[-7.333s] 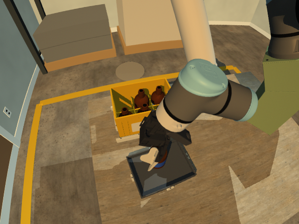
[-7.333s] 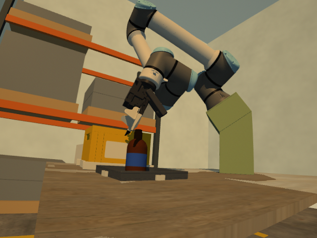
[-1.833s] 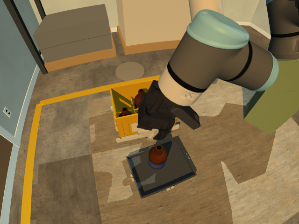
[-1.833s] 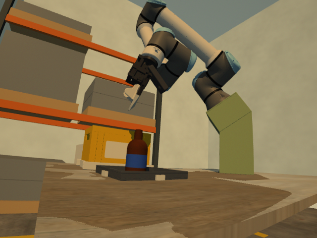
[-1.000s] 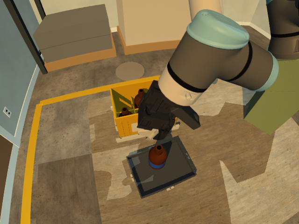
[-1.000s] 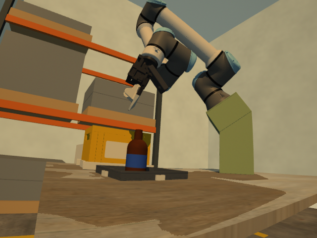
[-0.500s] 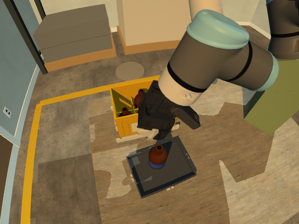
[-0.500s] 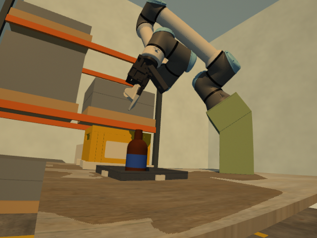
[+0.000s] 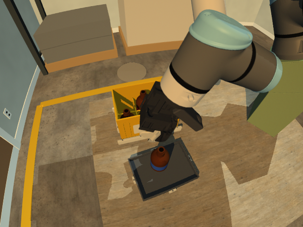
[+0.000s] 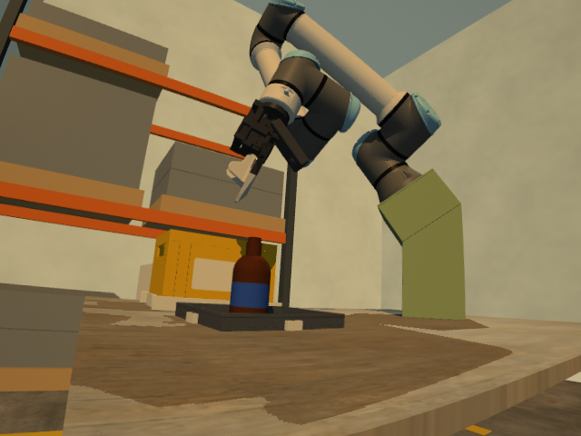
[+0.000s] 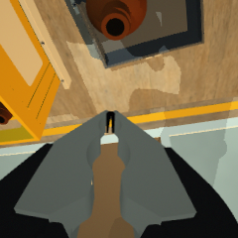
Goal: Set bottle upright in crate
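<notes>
A brown bottle point(image 9: 159, 158) with a blue label stands upright on the dark tray point(image 9: 164, 170); it also shows in the exterior view point(image 10: 251, 276) and at the top of the wrist view point(image 11: 117, 17). The yellow crate point(image 9: 130, 111) stands just behind the tray, with two other brown bottles point(image 9: 141, 97) upright in its compartments. My gripper point(image 10: 242, 185) hangs well above the bottle, between tray and crate, tilted downward. Its fingers are shut with nothing between them.
The tray point(image 10: 260, 319) and crate point(image 10: 201, 264) sit on a wooden table top. A shelf rack with orange beams and cardboard boxes point(image 10: 70, 107) stands behind the crate. A yellow floor line point(image 9: 31, 151) borders the table's left side. The green robot base point(image 10: 429, 248) stands at the right.
</notes>
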`<state>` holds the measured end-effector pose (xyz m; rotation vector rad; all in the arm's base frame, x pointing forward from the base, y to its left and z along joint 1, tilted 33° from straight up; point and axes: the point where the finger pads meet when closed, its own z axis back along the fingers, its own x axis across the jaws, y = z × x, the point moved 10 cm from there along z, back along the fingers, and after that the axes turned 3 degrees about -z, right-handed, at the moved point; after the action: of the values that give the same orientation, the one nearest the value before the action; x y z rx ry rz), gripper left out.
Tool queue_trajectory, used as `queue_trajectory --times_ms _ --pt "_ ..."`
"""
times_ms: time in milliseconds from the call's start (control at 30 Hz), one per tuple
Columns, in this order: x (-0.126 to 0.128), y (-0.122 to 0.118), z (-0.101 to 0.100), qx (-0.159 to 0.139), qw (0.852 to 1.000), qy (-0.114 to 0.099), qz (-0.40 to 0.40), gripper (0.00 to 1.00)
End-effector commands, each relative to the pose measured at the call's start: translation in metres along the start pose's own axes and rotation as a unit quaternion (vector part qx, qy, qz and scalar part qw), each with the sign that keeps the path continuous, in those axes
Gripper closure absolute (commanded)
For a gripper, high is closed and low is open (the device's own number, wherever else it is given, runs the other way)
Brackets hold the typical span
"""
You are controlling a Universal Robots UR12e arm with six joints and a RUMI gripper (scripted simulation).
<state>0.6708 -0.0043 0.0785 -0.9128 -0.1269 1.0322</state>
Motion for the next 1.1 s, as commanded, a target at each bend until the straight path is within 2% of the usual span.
queue_trajectory --times_ms 0,900,933,1067 --pt "0.0001 -0.0004 0.0004 0.0 1.0 0.0 0.0 1.0" --pt "0.0001 -0.0004 0.0004 0.0 1.0 0.0 0.0 1.0" --pt "0.0001 -0.0004 0.0004 0.0 1.0 0.0 0.0 0.0" --pt "-0.0042 -0.0031 -0.001 0.003 1.0 0.001 -0.004 0.0"
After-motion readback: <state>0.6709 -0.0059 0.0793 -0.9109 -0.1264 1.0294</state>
